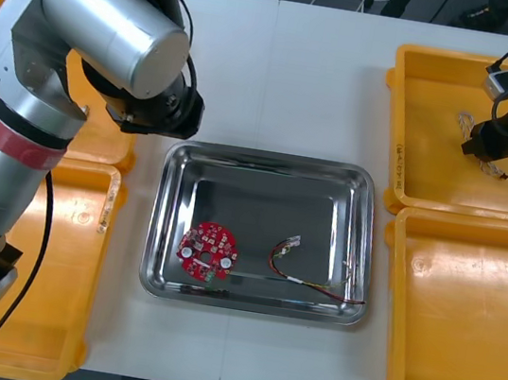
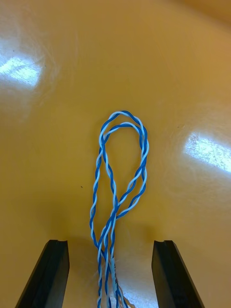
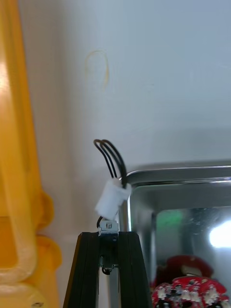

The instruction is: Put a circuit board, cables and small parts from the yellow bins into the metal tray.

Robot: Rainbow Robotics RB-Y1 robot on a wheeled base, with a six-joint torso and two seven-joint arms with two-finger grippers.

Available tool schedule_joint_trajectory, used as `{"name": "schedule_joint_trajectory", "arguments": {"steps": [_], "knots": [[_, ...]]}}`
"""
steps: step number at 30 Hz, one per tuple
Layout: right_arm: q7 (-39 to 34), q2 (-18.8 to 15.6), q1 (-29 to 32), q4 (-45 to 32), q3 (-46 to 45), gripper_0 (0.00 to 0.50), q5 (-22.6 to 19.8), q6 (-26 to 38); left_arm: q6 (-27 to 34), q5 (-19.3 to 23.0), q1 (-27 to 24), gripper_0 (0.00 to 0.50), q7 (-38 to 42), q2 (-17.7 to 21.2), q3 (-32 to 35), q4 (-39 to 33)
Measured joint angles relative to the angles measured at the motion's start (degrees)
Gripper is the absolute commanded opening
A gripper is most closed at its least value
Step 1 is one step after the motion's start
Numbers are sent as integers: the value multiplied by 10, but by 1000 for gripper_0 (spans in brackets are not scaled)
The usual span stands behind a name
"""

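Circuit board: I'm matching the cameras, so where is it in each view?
Front: board in the tray's near left corner.
Left wrist: board in the tray, beside the left hand gripping a black cable.
Right wrist: not in it.
Shared landmark: the tray's rim.

The light table (image 1: 327,86) shows a centre seam (image 1: 266,87) and a faint ring mark (image 3: 96,70), perhaps a stain.

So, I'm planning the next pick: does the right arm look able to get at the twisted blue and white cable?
Probably yes. The right gripper hangs with open jaws either side of the twisted blue and white cable, which lies on the yellow bin floor; nothing covers it.
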Motion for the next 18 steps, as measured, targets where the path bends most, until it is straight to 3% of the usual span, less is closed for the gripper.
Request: {"name": "schedule_joint_trajectory", "arguments": {"steps": [18], "knots": [[0,0,15,0,0,500,-18,-19,-75,-5,47,0,38,-20,-102,-3]]}}
